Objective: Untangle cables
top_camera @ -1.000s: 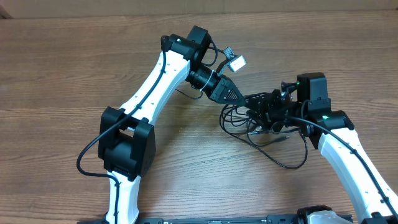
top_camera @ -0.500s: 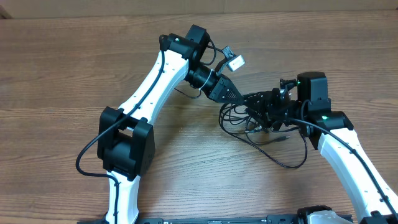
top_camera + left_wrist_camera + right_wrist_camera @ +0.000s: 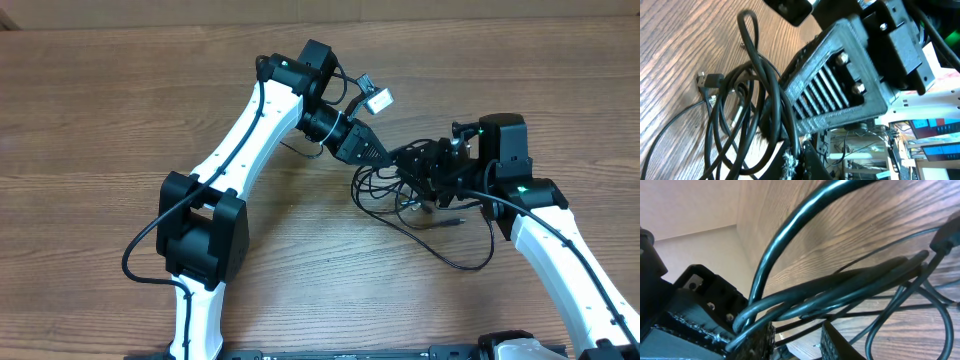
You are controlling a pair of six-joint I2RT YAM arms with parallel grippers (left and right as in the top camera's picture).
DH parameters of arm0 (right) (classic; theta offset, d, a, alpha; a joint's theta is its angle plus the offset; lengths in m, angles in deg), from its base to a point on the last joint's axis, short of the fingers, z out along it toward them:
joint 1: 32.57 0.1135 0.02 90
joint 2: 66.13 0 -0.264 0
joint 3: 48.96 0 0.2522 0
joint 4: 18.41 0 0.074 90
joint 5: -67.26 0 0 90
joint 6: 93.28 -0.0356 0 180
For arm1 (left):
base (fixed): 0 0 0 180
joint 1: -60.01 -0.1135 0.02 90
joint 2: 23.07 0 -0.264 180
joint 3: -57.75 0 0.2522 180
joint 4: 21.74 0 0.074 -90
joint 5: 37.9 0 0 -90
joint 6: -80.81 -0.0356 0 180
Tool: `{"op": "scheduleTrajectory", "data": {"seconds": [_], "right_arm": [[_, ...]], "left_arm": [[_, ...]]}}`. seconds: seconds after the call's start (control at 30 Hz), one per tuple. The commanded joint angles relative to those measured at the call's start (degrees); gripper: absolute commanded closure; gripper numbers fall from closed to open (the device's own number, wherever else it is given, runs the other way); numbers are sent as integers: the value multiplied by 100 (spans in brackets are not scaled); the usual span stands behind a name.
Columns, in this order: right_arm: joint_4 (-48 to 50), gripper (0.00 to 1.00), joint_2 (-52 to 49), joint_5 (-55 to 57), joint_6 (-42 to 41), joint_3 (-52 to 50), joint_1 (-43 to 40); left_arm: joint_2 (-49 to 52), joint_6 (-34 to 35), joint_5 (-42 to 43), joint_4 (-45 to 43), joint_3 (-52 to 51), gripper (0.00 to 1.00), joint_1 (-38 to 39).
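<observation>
Grippers nose to nose: my left gripper (image 3: 390, 157) and my right gripper (image 3: 418, 172) sit just beside each other, with no passage between. The cables (image 3: 385, 203) are heaped under and beside both, one loop running out toward my right arm (image 3: 560, 250). Cords cross the gap between my right fingers (image 3: 832, 341). Bare table (image 3: 90, 130) far left and centre front: open room. My left arm (image 3: 245, 130) bars the diagonal.

Wood-grain table (image 3: 100, 150), pale wall (image 3: 690, 205) beyond.
</observation>
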Motion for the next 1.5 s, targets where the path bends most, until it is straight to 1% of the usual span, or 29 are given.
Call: {"op": "scheduleTrajectory", "data": {"seconds": [0.0, 0.17, 0.37, 0.5, 0.73, 0.93, 1.03, 1.13, 1.3, 1.47], "right_arm": [[411, 70, 24, -212, 39, 52, 13], [730, 70, 24, -225, -2, 52, 13], [706, 70, 22, -238, 2, 52, 13], [702, 70, 13, -146, 2, 52, 15], [299, 70, -9, 179, 4, 52, 20], [302, 70, -11, 280, 22, 52, 20], [428, 70, -9, 162, 24, 52, 17], [699, 70, -9, -234, 24, 52, 20], [671, 70, -9, -520, 24, 52, 17], [632, 70, -9, -356, 26, 52, 17]], "left_arm": [[-232, 146, 52, 22, 114, 96, -118], [-234, 166, 70, 48, 114, 96, -175], [-238, 166, 76, 44, 157, 96, -179], [-238, 166, 361, 55, 269, 96, -179], [-238, 168, 387, 63, 490, 96, -179], [-238, 232, 387, 85, 490, 96, -168], [-238, 229, 348, 83, 490, 96, -168], [-238, 227, 343, 81, 490, 96, -170], [-238, 227, 304, 81, 490, 96, -170], [-238, 229, 308, 81, 490, 96, -168]]}}
